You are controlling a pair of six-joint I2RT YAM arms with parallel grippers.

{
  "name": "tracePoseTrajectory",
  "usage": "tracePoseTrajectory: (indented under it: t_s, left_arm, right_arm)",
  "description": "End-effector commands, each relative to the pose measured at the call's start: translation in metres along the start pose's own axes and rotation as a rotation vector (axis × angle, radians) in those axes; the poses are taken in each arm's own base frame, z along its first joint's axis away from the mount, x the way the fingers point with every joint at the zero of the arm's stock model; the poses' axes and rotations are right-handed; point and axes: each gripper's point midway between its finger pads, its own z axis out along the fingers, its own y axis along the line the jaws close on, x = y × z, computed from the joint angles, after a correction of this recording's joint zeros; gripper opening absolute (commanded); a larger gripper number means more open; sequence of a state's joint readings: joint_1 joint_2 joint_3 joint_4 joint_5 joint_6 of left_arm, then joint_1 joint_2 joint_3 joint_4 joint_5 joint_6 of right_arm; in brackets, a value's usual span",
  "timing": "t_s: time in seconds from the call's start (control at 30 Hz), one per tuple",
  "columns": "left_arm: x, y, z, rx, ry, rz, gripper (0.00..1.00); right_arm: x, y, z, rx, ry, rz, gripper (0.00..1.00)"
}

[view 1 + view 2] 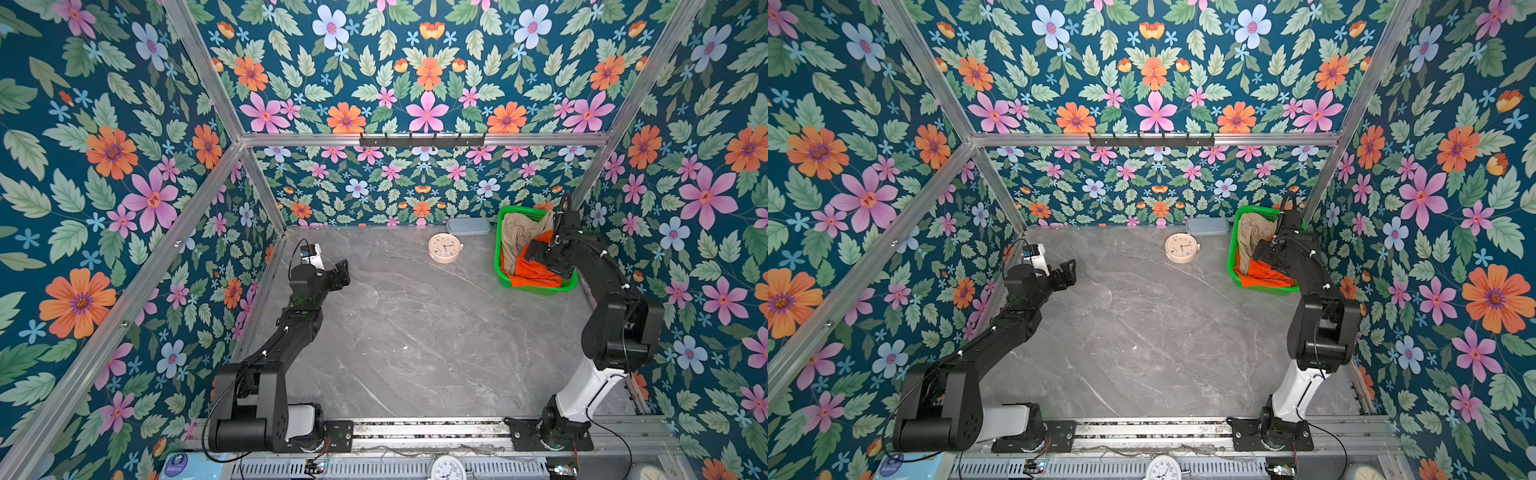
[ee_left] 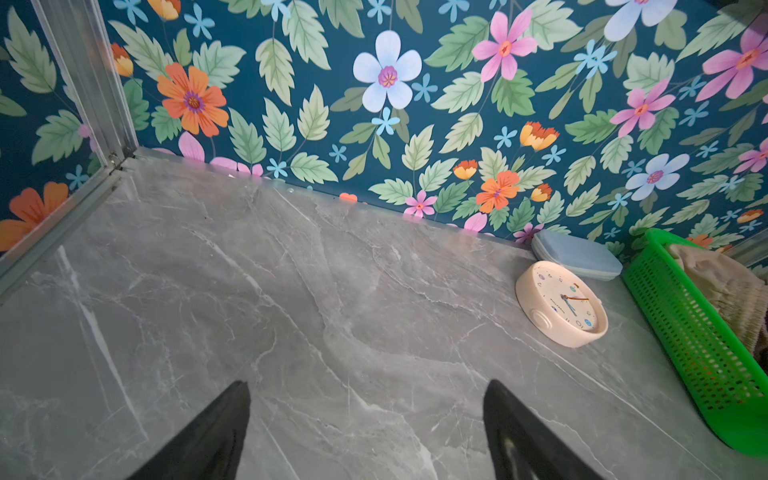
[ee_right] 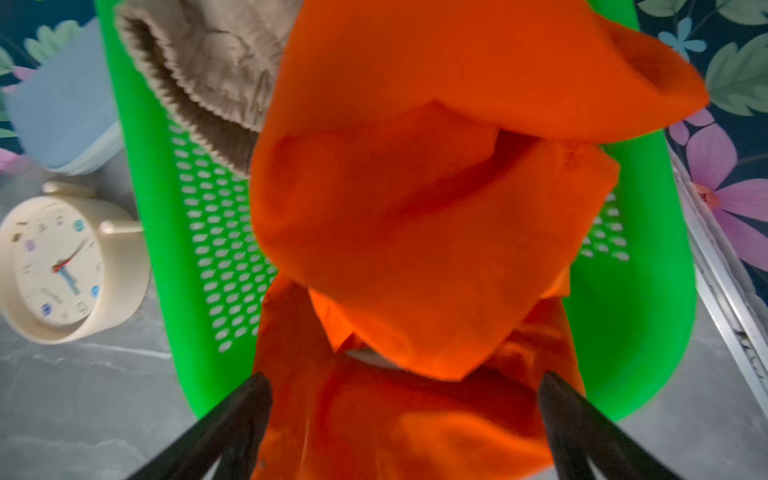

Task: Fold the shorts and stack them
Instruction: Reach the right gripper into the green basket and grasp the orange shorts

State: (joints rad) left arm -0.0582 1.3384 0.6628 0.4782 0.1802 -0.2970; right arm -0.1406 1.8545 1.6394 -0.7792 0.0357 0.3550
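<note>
Right wrist view, from closest outward: the right gripper [image 3: 404, 377] has its two black jaws spread wide with nothing pinched, though the picture is blurred. Between and just beyond them lie the orange shorts [image 3: 415, 232], a bright, crumpled heap of smooth cloth with deep folds. The heap fills the near end of the green basket [image 3: 199, 257], and one flap spills over the near rim toward the jaws. Whether the jaw tips touch the cloth cannot be told. Past the orange heap, at the basket's far end, sit the beige shorts [image 3: 216, 62], also bunched, with the gathered elastic waist showing and one edge under the orange.

In both top views the right arm rises from its base at the front edge of the table [image 1: 415, 332]. It bends at the elbow and reaches down over the basket at the right rear, wrist above the orange cloth. The left gripper [image 2: 366, 383], jaws also apart and empty, hovers over bare table at the left rear, well apart from both pairs. A cream clock [image 2: 561, 303] lies near the basket, with a pale blue box [image 2: 577, 257] behind it against the wall.
</note>
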Motion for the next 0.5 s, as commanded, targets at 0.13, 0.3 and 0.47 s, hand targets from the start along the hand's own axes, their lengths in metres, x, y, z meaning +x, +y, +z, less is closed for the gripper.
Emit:
tracePoseTrajectory:
  t_s: [0.13, 0.3, 0.47]
  left_arm:
    - [0.005, -0.003, 0.011, 0.029, 0.015, -0.035, 0.87]
    - [0.003, -0.005, 0.007, 0.035, 0.012, -0.050, 0.87]
    - [-0.008, -0.007, -0.001, 0.033, -0.020, -0.043, 0.87]
  right_arm:
    - [-0.014, -0.009, 0.044, 0.097, 0.078, -0.018, 0.96]
    - [-0.024, 0.005, 0.045, -0.005, 0.084, 0.000, 0.07]
    - [-0.055, 0.021, -0.034, -0.096, -0.124, -0.021, 0.00]
